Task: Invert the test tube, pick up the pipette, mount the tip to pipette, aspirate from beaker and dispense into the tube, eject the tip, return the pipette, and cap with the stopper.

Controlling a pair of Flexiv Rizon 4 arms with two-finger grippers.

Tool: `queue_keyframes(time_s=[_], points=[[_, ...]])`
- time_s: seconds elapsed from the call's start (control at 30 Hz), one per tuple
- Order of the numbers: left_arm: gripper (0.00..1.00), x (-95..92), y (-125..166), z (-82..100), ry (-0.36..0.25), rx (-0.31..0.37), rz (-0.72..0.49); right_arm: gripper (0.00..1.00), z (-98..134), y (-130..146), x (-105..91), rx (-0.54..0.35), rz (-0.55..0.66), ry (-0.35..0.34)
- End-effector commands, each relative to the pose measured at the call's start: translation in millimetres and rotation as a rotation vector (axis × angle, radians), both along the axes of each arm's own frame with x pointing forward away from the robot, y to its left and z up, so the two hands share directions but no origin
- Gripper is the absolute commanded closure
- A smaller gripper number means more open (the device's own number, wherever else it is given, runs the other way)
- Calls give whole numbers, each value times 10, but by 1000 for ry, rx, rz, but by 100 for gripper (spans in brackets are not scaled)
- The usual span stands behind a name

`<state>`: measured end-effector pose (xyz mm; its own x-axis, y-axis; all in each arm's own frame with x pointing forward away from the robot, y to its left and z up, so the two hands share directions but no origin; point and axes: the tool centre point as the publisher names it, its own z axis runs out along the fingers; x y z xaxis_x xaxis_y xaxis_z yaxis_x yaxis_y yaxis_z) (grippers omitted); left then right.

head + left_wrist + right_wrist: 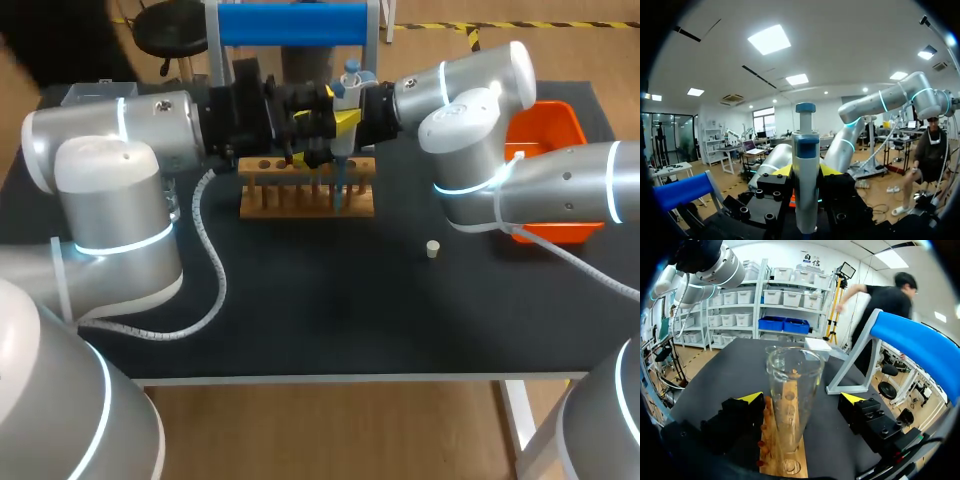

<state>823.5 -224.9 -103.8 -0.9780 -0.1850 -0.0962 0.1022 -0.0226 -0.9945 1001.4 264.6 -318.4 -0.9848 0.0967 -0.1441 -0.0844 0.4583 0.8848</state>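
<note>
Left gripper (806,172): clenched on the pipette (348,88), which stands upright between its yellow tips, plunger uppermost. Below this gripper the pipette's blue tip (338,190) reaches down to the wooden rack (300,200). Right gripper (801,397): a glass test tube (792,385) stands upright directly ahead of it, over the rack; the gripper is open and does not grip it. Stopper (432,249): on the table (330,310), well apart from both grippers, on the right gripper's side.

No text, label, number or sign can be read on anything on the bench (330,310). The pipette (805,190), the glass test tube (792,400), the wooden rack (300,207) and the orange bin (548,122) show no legible marking.
</note>
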Motion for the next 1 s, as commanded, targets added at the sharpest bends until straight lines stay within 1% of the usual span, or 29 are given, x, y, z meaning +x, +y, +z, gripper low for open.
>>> queue_keyframes(time_s=[0.03,0.43,0.7,1.0], points=[[100,-5,-11,1,5,2,-1,0,3,4,-2,-3,-1,0],[100,7,-14,0,27,9,-13,0,3,4,-2,-3,-1,0],[100,7,-14,0,27,9,-13,0,3,4,-2,-3,-1,0],[100,7,-14,0,27,9,-13,0,48,-202,-37,5,-10,-2]])
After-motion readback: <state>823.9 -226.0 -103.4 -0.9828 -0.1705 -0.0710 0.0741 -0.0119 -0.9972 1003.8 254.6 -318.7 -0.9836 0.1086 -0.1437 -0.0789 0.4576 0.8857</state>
